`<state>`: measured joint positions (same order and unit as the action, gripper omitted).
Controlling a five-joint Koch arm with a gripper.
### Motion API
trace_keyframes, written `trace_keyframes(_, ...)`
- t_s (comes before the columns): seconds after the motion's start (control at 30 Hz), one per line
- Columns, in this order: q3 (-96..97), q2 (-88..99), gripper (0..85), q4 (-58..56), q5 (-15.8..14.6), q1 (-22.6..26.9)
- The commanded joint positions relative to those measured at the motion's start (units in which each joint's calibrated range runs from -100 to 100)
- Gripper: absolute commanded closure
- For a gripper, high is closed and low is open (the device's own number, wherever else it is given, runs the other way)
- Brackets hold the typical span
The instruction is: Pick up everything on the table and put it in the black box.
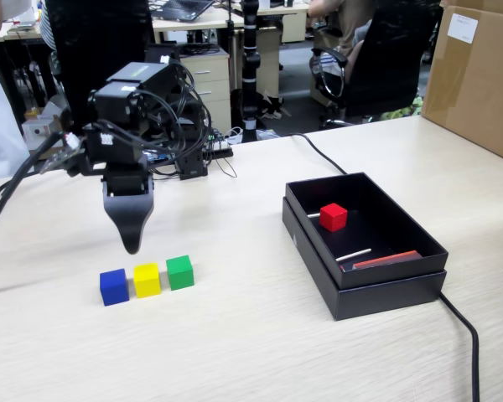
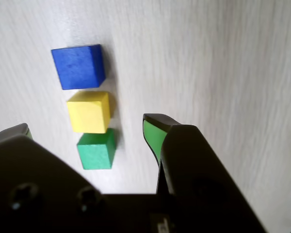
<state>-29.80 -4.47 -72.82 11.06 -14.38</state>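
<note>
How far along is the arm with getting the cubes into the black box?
One of four looks done: the red cube lies inside the black box. The gripper is open and empty, above the table beside the row of cubes. Left on the table: the blue cube, the yellow cube and the green cube, in a row.

Past my table I see an office room. A black office chair stands at the back on the right, next to a big brown cardboard carton. A small set of drawers sits under a desk at the back, and a dark laptop lies on top of it. A black pole stands up from the grey floor. The light is bright and even.
</note>
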Motion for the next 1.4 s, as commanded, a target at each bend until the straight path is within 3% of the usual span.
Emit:
trace_keyframes(0.0, -7.8, -2.8, 39.1, -0.1, 0.1, -0.4)
trace_keyframes(0.33, -24.0, -21.9, 39.5, -0.1, 2.1, -2.3)
trace_keyframes(0.6, -26.0, -27.9, 42.0, -0.1, 2.3, -2.6)
trace_keyframes(0.73, -28.6, -31.0, 52.7, -0.1, 2.4, -2.4)
trace_keyframes(0.8, -31.6, -33.7, 72.0, -0.1, 1.9, -2.3)
trace_keyframes(0.83, -32.1, -34.1, 77.4, -0.1, 1.8, -2.3)
trace_keyframes(0.9, -31.9, -33.7, 78.6, -0.1, 1.7, -2.5)
trace_keyframes(1.17, -19.2, -4.7, 78.6, -0.1, 0.8, -2.1)
trace_keyframes(1.37, 1.2, 24.9, 78.6, -0.1, -2.9, 4.8)
